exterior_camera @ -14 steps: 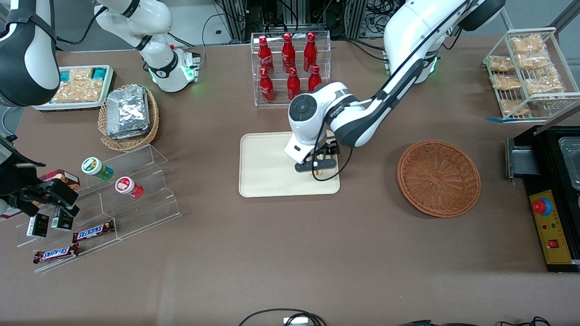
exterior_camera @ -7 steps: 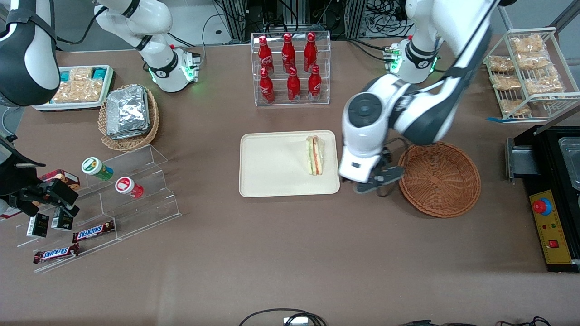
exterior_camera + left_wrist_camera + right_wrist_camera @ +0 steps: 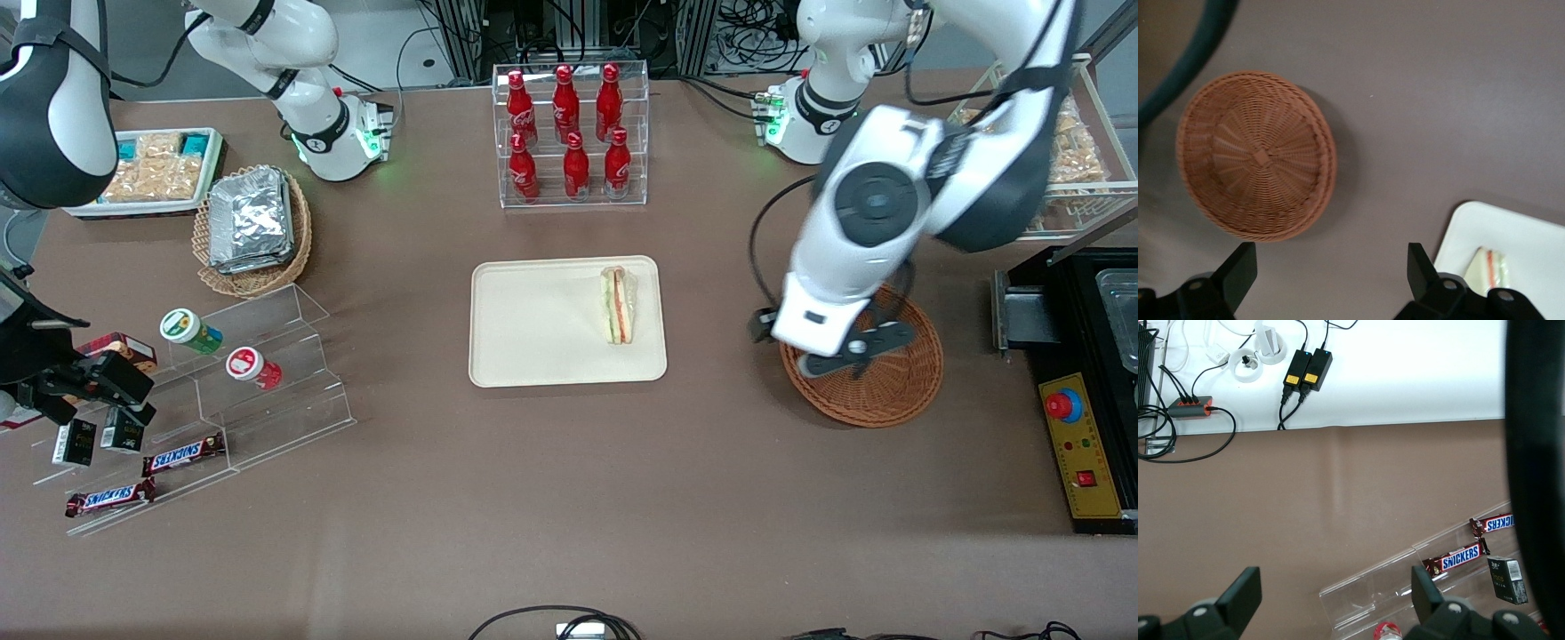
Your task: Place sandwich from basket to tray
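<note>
hovering above the reddish-brown wicker basket (image 3: 861, 351), well up off the table (image 3: 569, 498), with the gripper (image 3: 849, 348) empty and fingers (image 3: 1238, 270) spread apart, nothing between them. showing the basket bare inside in the wrist view, weave visible right to its centre. resting on the cream-beige tray (image 3: 533, 324), near the rim toward the working arm's end: the sandwich (image 3: 619, 305), a triangular wedge in clear wrap, lying flat with its green, orange and red filling layers facing up. judging from this, task looks done, sandwich out of the basket and in the tray.

likely light and soft, bread easily crushed, wrap probably slick and prone to crinkling. if regrasped, best taken across the two broad bread faces near the thick crust end, with gentle squeeze only, not at the thin tip or on the loose film.
</note>
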`<state>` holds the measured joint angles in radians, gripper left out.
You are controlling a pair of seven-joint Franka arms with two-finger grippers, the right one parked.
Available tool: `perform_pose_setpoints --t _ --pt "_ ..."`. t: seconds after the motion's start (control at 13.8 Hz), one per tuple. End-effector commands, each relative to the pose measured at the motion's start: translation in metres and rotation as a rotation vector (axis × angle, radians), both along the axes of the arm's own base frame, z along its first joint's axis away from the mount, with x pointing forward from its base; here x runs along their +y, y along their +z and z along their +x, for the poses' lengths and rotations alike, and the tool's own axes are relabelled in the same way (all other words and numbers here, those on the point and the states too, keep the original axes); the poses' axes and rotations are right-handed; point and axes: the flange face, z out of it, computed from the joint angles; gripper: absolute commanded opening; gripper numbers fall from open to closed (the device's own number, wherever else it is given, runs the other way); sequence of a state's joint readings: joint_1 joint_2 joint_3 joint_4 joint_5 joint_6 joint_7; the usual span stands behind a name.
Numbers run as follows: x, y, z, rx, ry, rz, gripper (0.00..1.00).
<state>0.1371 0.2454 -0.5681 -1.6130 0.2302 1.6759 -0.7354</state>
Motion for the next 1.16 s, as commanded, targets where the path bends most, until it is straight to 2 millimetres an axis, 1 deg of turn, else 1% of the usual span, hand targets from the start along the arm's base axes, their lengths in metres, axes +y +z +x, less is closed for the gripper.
perform_pose_setpoints --t 0.0,0.15,0.29,0.44,0.51,0.65,0.73,1.09 --pt "0.052 0.037 -0.007 0.033 -0.048 -0.041 0.99" --pt "0.095 0.061 -0.012 0.052 -0.101 -0.085 0.99" --pt "0.132 0.081 -0.023 0.082 -0.179 -0.128 0.99" --pt "0.157 0.095 -0.029 0.086 -0.259 -0.139 0.99" --pt "0.165 0.103 -0.033 0.082 -0.306 -0.142 0.99" --pt "0.169 0.114 -0.038 0.080 -0.408 -0.146 0.99" --pt "0.169 0.118 -0.037 0.074 -0.423 -0.145 0.99" --pt "0.172 0.118 -0.037 0.085 -0.428 -0.151 0.99"
